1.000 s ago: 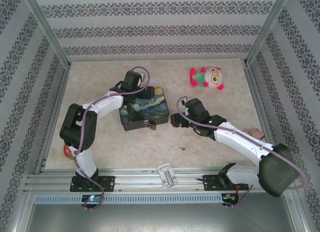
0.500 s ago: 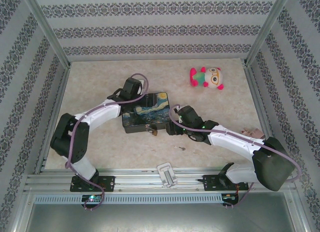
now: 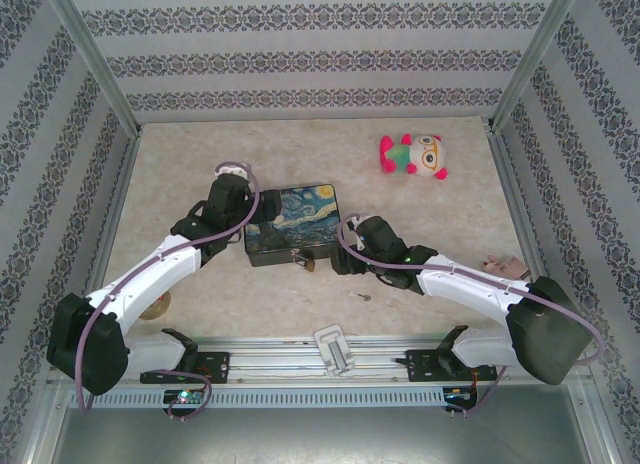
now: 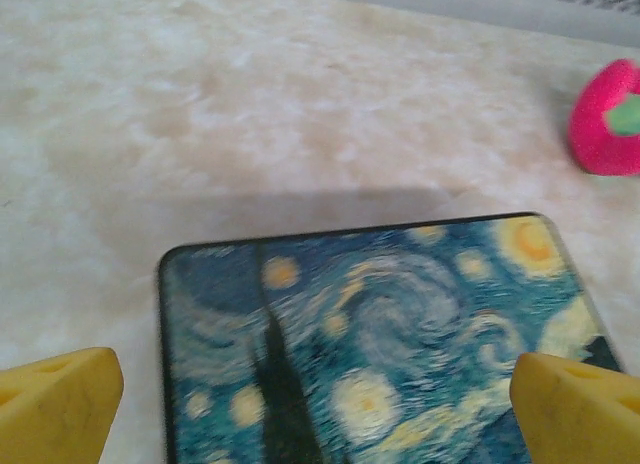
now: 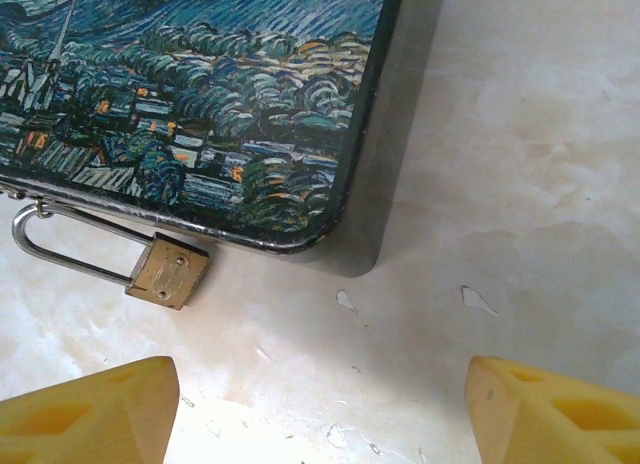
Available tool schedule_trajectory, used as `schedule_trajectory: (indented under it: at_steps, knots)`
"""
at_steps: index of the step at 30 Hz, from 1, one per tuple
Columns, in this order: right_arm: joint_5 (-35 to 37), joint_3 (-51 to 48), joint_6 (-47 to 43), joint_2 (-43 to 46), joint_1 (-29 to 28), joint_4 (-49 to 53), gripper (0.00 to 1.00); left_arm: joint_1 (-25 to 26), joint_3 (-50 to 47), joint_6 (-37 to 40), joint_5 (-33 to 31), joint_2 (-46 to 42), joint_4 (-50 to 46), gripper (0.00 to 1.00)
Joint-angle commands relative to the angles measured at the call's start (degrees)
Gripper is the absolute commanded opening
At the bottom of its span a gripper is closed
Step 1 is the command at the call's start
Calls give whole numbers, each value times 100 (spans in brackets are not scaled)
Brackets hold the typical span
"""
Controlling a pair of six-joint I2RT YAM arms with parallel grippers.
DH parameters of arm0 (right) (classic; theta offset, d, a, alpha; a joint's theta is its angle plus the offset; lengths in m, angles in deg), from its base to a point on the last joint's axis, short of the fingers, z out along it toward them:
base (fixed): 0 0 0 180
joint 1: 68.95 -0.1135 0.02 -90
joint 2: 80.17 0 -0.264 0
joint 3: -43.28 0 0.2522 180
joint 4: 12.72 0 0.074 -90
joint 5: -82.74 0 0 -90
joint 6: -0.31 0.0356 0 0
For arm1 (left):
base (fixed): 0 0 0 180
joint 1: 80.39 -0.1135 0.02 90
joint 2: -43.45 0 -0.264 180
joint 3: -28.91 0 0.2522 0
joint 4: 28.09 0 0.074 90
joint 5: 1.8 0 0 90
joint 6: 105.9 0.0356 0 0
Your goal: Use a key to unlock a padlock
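Observation:
The painted tin (image 3: 295,222) lies mid-table, and its starry lid (image 4: 380,334) fills the lower half of the left wrist view. The small brass padlock (image 5: 168,272) hangs by its silvery shackle (image 5: 70,246) from the tin's front edge, resting on the table (image 3: 307,262). The tiny key (image 3: 365,298) lies alone on the table, nearer than the tin. My left gripper (image 3: 256,210) is at the tin's left end, open wide above the lid (image 4: 318,414). My right gripper (image 3: 344,254) hovers open by the tin's front right corner (image 5: 320,414), the padlock just beyond its left fingertip (image 5: 90,414).
A pink and white plush toy (image 3: 415,154) lies at the back right, and its pink part (image 4: 605,119) appears beyond the tin. A white block (image 3: 335,349) sits on the front rail. Metal frame posts and patterned walls close in the table.
The left arm has swung out to the left and stretched low, its gripper sliding from over the tin to its left end and opening wider. The right gripper came closer to the tin's corner.

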Motion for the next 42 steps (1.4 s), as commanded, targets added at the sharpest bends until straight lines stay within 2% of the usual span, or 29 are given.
schedule_trajectory:
  at_steps: [1,10,11,12,24,31,36,39,42]
  knots:
    - [-126,100,-174,-143,-51,-132,79,-128,-327,-396,-498,-205,-92,99]
    - [-348,472,-319,-868,-124,-340,84,-207,-765,-853,-45,-217,493,99]
    - [-367,505,-330,-952,-132,-375,86,-212,-785,-880,4,-172,525,99]
    - [-384,531,-336,-1011,-144,-392,98,-213,-796,-915,29,-130,553,99]
    - [-613,775,-476,-1475,-189,-713,98,-315,-889,-1212,252,282,856,99]
    - [-179,558,102,-1349,-300,-602,98,-314,-970,-1438,742,533,1189,99]
    - [401,522,508,-1112,-294,-49,98,-315,-1051,-1794,1408,895,1649,87]
    - [509,412,685,-900,-320,63,98,-283,-1101,-2052,1701,1091,1870,84]
    - [609,314,842,-691,-367,257,98,-228,-1204,-2233,1727,1140,2050,83]
